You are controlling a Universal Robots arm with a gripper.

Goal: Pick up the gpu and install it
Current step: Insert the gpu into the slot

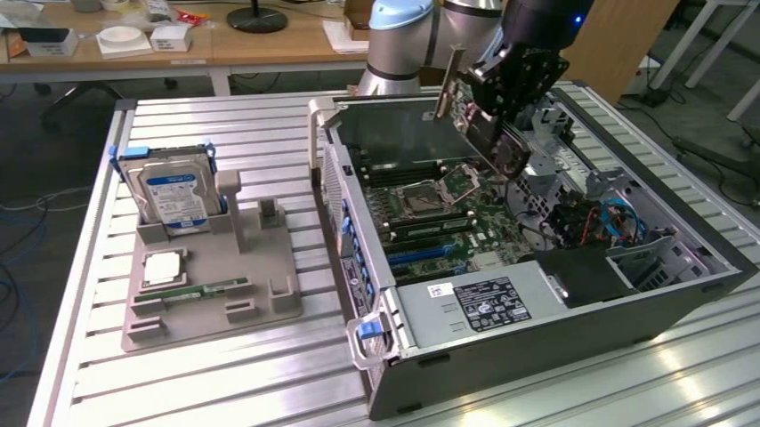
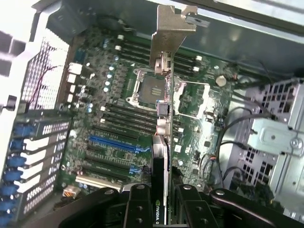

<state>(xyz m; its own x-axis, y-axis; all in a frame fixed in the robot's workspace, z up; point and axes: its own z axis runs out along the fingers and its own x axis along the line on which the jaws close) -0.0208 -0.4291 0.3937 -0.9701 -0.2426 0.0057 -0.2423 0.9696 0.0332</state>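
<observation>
In the gripper (image 2: 162,208), seemingly one gpu (image 2: 160,154)

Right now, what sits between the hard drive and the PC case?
Exterior view: two gray uprights of the parts fixture next to the hard drive, then a bare strip of slatted table up to the PC case.

Silver arm (image 1: 400,55) with pale-blue joint caps — black end effector (image 1: 499,105).
</observation>
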